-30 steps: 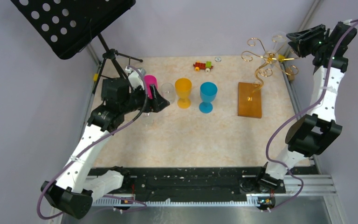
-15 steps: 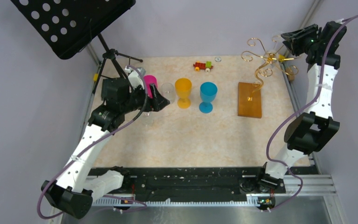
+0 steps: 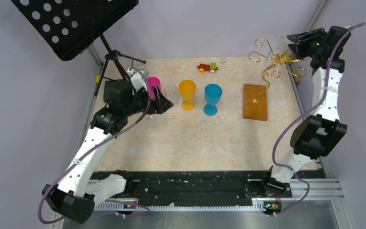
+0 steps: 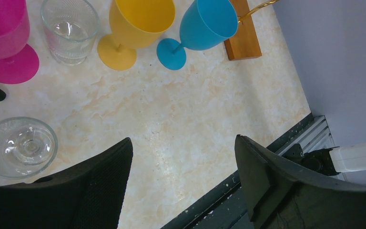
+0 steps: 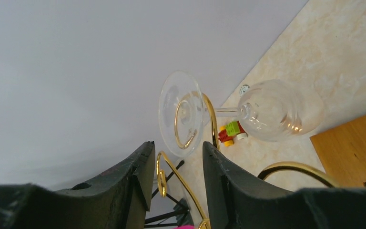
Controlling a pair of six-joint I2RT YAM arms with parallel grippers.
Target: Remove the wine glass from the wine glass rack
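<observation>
My right tool (image 5: 176,157) is near the wine glass (image 5: 267,117), fingers slightly apart, gripping nothing. The glass is clear and round-bowled, its flat foot hooked on a gold curl of the wine glass rack (image 3: 255,102). My left tool (image 4: 183,148) is spread wide above the counter (image 4: 195,105).

Top cam: the wine glass (image 5: 276,117) nearly vanishes against the grey wall, so I can't tell there how it sits on the wine glass rack (image 5: 352,143). The music stand (image 3: 71,24) is clipped at the top.

Right wrist cam: the rack base is cut by the right edge, and the wire runs off the bottom behind the right gripper (image 5: 178,145).

Left wrist cam: the pink cup (image 4: 2,28) is cut by the top and left edges. The yellow goblet (image 4: 138,19) and blue goblet (image 4: 205,24) have their rims clipped at the top. The clear glass (image 4: 16,145) is partly behind the left gripper (image 4: 182,143).
</observation>
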